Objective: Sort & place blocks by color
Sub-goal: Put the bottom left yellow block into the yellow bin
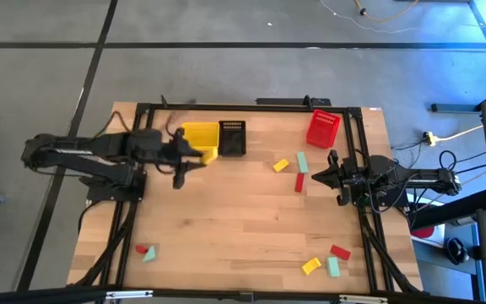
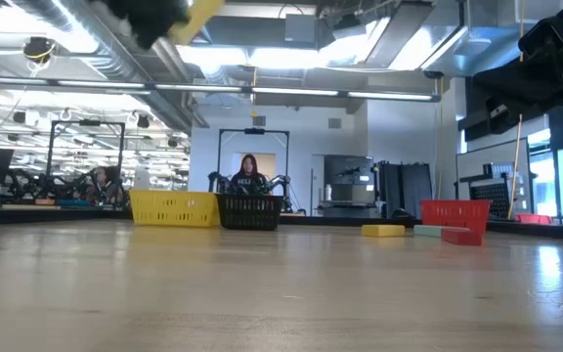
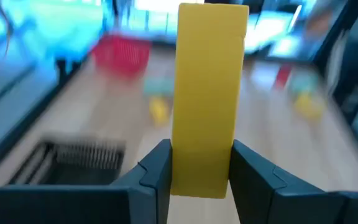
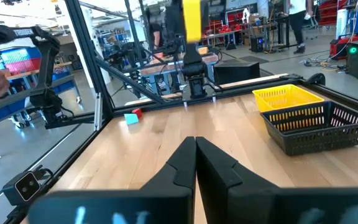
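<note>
A yellow flat rectangular bar block (image 3: 207, 93) is clamped upright between the fingers of the left tool (image 3: 199, 171), held in the air just beside the yellow slotted plastic basket (image 1: 199, 135) on the wooden worktop (image 1: 243, 211). The black slotted basket (image 1: 231, 138) touches the yellow basket. Well apart from that basket, the right tool (image 4: 195, 163) rests with fingers together.

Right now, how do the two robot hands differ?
The left gripper is clamped on a yellow block, raised beside the yellow basket; the right gripper is shut and empty. The left is at work, the right waits at the table's right side. Both are dark, two-fingered.
</note>
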Action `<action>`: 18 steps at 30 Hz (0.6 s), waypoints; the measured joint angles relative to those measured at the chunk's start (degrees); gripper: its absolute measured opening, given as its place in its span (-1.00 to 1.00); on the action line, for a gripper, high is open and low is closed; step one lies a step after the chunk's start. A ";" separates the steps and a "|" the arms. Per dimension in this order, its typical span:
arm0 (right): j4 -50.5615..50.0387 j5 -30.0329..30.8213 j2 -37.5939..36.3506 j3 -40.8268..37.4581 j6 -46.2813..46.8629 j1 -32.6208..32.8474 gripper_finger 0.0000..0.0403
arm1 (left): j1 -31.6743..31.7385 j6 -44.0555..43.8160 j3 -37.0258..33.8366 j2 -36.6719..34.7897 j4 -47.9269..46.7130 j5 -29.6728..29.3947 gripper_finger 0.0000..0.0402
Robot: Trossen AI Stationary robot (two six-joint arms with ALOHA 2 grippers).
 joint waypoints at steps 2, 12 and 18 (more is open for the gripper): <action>-0.05 -0.01 0.02 0.00 0.00 -0.02 -0.93 | 2.80 -0.79 -2.38 -0.25 8.92 4.41 -0.42; -0.04 0.00 0.02 0.00 0.00 0.00 -0.93 | 1.78 -11.39 -14.61 0.66 31.96 7.24 -0.42; -0.02 0.00 0.02 0.00 0.00 -0.01 -0.93 | -0.08 -11.42 -14.99 0.64 31.63 0.75 -0.42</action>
